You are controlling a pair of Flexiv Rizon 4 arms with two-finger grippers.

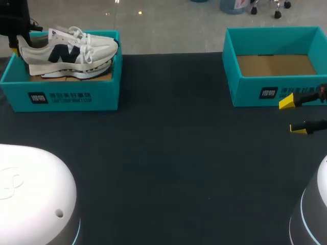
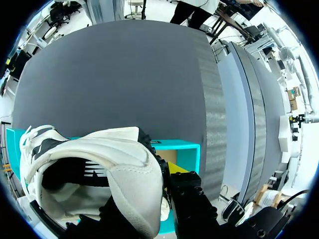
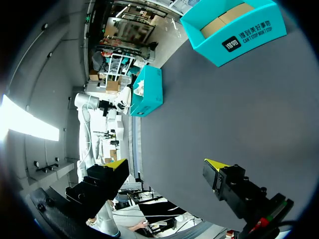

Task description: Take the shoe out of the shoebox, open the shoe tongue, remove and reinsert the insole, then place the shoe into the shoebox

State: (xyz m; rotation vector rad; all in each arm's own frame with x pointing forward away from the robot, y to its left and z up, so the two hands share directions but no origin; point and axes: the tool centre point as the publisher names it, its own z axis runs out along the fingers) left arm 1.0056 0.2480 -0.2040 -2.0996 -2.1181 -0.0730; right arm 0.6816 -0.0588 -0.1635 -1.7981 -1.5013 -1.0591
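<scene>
A white sneaker (image 1: pixel 69 51) with a dark side logo is held up above the teal shoebox (image 1: pixel 61 94) at the table's far left. My left gripper (image 1: pixel 18 48) is at the sneaker's heel, shut on it. In the left wrist view the heel collar of the sneaker (image 2: pixel 114 164) fills the space at my left gripper (image 2: pixel 149 196); one yellow fingertip (image 2: pixel 177 168) shows beside it and the other is hidden. My right gripper (image 1: pixel 294 115) hangs open and empty in front of the second teal shoebox (image 1: pixel 273 92); in its own view the right gripper (image 3: pixel 167 164) holds nothing.
The second shoebox (image 3: pixel 234 30) at the far right holds only a cardboard floor. The dark table (image 1: pixel 173 153) stretches between the two boxes. The left shoebox (image 3: pixel 147 92) shows far across the table in the right wrist view.
</scene>
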